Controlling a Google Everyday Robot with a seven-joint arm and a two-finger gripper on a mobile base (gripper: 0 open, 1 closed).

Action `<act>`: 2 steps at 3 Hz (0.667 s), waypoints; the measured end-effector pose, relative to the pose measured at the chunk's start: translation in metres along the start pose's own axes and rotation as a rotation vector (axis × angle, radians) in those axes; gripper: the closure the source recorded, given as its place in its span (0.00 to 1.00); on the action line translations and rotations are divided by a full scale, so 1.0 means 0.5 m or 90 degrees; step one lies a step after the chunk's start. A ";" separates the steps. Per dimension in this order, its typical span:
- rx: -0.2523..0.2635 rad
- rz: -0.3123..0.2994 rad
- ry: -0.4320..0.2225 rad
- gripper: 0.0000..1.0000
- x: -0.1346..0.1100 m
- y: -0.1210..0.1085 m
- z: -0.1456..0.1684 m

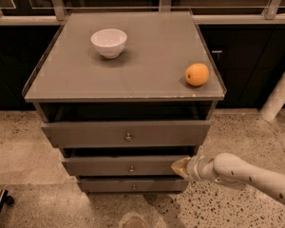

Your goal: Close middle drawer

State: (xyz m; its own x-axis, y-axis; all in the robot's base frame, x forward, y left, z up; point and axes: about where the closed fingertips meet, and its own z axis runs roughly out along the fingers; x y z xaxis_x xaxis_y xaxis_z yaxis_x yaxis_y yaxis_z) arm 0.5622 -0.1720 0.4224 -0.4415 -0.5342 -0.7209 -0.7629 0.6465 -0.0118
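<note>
The grey cabinet has three drawers. The middle drawer (126,166) has a low flat front and a small round knob (131,168); it stands pulled out a little, with a dark gap above it. My gripper (180,166) comes in from the lower right on a white arm and its tan tip touches the right end of the middle drawer's front. The top drawer (126,134), wider and taller, also stands pulled out. The bottom drawer (133,185) is narrowest.
A white bowl (109,42) and an orange (197,74) sit on the cabinet top (147,65). A white post (280,96) stands at the right. Dark cabinets line the back. The floor is speckled stone.
</note>
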 end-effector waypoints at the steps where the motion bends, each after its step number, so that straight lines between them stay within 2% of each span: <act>1: -0.004 -0.014 -0.003 1.00 -0.020 -0.008 0.012; 2: -0.036 -0.017 -0.006 1.00 -0.023 -0.010 0.003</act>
State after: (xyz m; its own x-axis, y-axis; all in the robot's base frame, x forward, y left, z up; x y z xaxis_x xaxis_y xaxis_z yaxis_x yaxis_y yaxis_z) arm 0.5718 -0.1684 0.4297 -0.4167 -0.5457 -0.7271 -0.8000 0.6000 0.0082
